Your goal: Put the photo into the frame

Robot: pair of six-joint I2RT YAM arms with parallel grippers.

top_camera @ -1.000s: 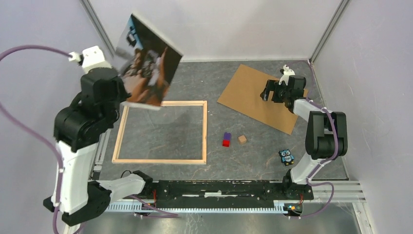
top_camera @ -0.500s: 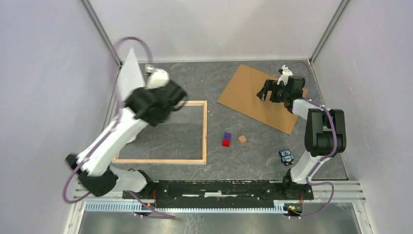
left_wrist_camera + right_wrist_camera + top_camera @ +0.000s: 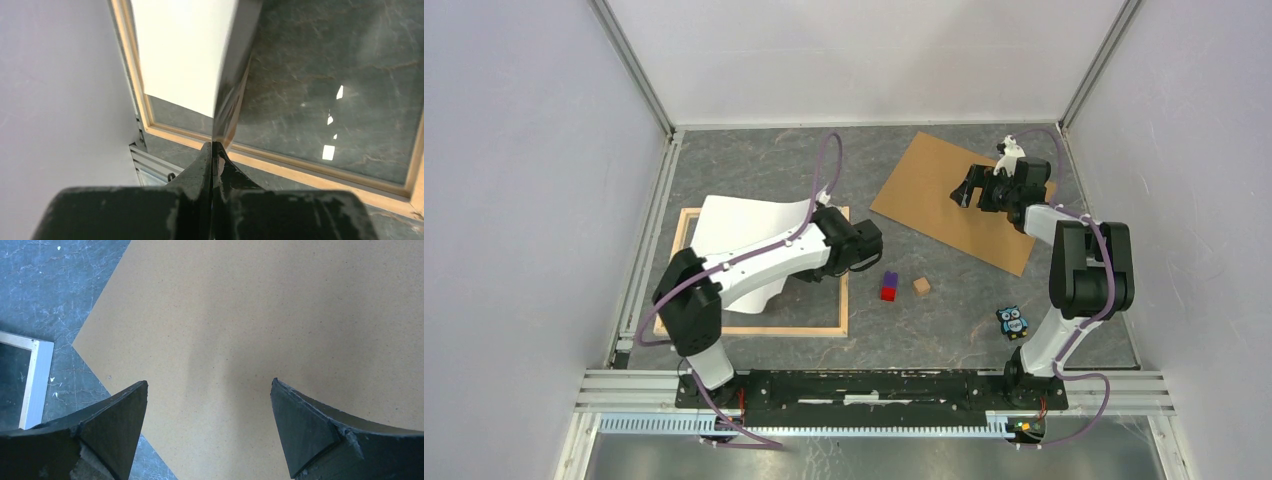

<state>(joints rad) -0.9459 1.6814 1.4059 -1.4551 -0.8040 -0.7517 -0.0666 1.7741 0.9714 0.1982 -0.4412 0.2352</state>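
Curling w/ white back up, photo (image 3: 736,225) overlaps frame (image 3: 754,330).

Top view is bright, with even, diffuse light from overhead and only soft shadows. Left wrist: the photo (image 3: 185,55) edge is blurred close to the lens, with white glare spots at 3 o'clock. Right wrist: the board (image 3: 280,315) is sharp, faint shadow mid-frame — fingers (image 3: 115,425) dark at 7 and 5 o'clock.
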